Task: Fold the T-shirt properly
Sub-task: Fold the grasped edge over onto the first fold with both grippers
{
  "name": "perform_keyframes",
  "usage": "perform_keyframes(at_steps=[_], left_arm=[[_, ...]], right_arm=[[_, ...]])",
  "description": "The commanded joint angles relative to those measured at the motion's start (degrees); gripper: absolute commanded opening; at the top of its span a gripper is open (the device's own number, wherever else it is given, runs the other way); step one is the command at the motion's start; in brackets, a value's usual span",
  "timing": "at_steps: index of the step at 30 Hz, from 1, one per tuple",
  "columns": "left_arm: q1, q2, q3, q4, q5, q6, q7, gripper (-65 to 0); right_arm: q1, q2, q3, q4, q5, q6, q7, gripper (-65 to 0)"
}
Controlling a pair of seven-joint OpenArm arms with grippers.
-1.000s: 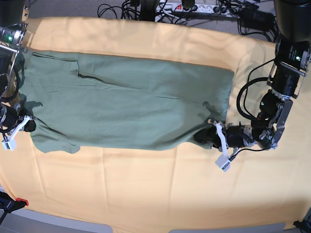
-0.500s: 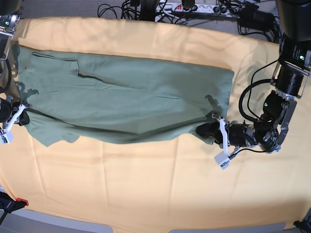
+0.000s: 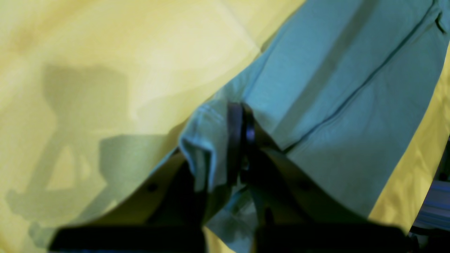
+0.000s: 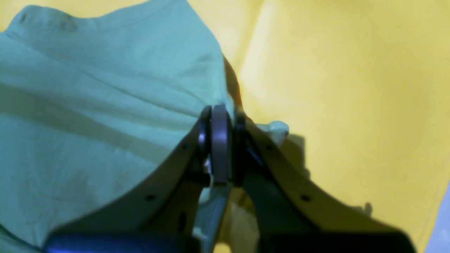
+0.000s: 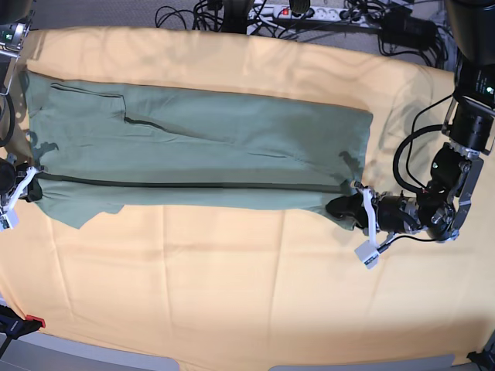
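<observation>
The sage-green T-shirt point(image 5: 201, 154) lies spread across the yellow-orange cloth point(image 5: 232, 286), with its near edge lifted and pulled taut into a straight line. My left gripper point(image 5: 349, 207) is on the right in the base view, shut on the shirt's near right corner point(image 3: 211, 140). My right gripper point(image 5: 27, 185) is at the left edge, shut on the shirt's near left corner point(image 4: 218, 116). In the left wrist view my gripper point(image 3: 240, 140) pinches bunched fabric. In the right wrist view my gripper point(image 4: 219, 140) pinches the fabric edge.
The yellow-orange cloth covers the table. Black cables and a power strip point(image 5: 309, 11) lie beyond the far edge. A small red object point(image 5: 35, 320) sits at the near left corner. The left arm's cable loop point(image 5: 410, 162) hangs by the right side.
Both grippers have moved apart and upward in the base view, stretching the shirt's near edge from a sagging curve into a straight taut line. The near flap has folded further over the shirt.
</observation>
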Motion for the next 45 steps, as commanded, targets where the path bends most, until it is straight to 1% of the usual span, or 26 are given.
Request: perform_keyframes(at_steps=[1, 3, 5, 9, 12, 14, 17, 20, 26, 28, 33, 38, 39, 40, 41, 42, 43, 44, 45], left_arm=[[-1.9, -1.1, -0.5, 0.8, -1.5, -0.5, -0.7, -65.0], [-2.0, -1.1, -0.5, 0.9, -2.9, -0.5, -0.3, -65.0], [-2.1, -1.1, -0.5, 1.8, -5.0, -0.5, 1.6, -65.0], [-2.0, -1.1, -0.5, 5.9, -8.9, -0.5, 10.0, -65.0], [-2.0, -1.1, -0.5, 9.5, -9.2, -0.5, 15.8, -65.0], [-2.1, -1.1, -0.5, 11.7, -9.2, -0.5, 18.4, -65.0], [-2.1, -1.7, -0.5, 14.0, -8.7, -0.5, 18.9, -65.0], [-2.0, -2.7, -0.5, 14.9, -7.0, -0.5, 18.9, -65.0], [-2.0, -4.3, -0.5, 14.9, -7.1, -0.5, 18.7, -65.0], [-1.7, -4.8, -0.5, 14.9, -8.9, -0.5, 19.1, -65.0], [-0.6, -4.9, -0.5, 14.9, -15.1, -0.5, 24.6, -65.0], [2.5, -4.9, -0.5, 14.9, -15.1, -0.5, 25.0, -65.0], [3.3, -4.9, -0.5, 14.9, -15.1, -0.5, 25.0, -65.0], [4.0, -4.9, -0.5, 14.9, -15.1, -0.5, 25.2, -65.0], [4.6, -4.9, -0.5, 14.9, -15.1, -0.5, 25.4, -61.7], [5.1, -4.9, -0.5, 14.9, -14.8, -0.5, 25.4, -54.0], [5.4, -4.9, -0.5, 14.9, -14.7, -0.5, 25.3, -45.9], [5.6, -5.0, -0.5, 14.9, -14.7, -0.5, 25.3, -39.4], [5.6, -5.0, -0.5, 14.9, -14.8, -0.5, 25.3, -35.1]], right_arm=[[1.4, 1.7, 0.5, 1.0, 0.1, 0.0, 1.2, -65.0], [1.4, 1.8, 0.5, 1.0, 0.2, 0.0, 1.2, -65.0], [1.4, 1.8, 0.5, 1.0, 0.2, 0.0, 1.2, -65.0], [1.4, 1.8, 0.5, 1.0, 0.9, 0.0, -1.6, -65.0], [1.4, 1.8, 0.5, 1.0, 3.2, 0.0, -4.5, -65.0], [1.4, 1.8, 0.5, 1.0, 3.4, 0.0, -5.5, -65.0], [1.4, 1.8, 0.5, 1.0, 3.3, 0.0, -5.7, -65.0], [1.4, 2.1, 0.5, 1.0, 2.5, 0.0, -6.1, -65.0], [1.4, 3.1, 0.5, 1.0, 2.1, 0.0, -6.3, -65.0], [1.4, 3.3, 0.5, 1.0, 2.1, 0.0, -6.6, -65.0], [1.4, 3.2, 0.5, 1.0, 2.3, 0.0, -9.9, -65.0], [1.4, 3.2, 0.5, 1.0, 3.4, 0.0, -9.9, -65.0], [1.4, 3.2, 0.5, 1.0, 3.4, 0.0, -9.9, -59.5], [1.4, 3.2, 0.5, 1.0, 3.4, 0.0, -9.9, -51.6], [1.4, 3.3, 0.5, 1.0, 3.4, 0.0, -9.9, -42.4], [1.4, 3.4, 0.5, 1.0, 3.4, 0.0, -9.9, -33.5], [1.4, 3.6, 0.5, 1.0, 3.4, 0.0, -9.9, -27.4], [1.6, 3.9, 0.5, 1.0, 3.6, 0.0, -9.9, -24.9], [1.9, 4.5, 0.5, 1.0, 3.8, 0.0, -9.8, -24.6]])
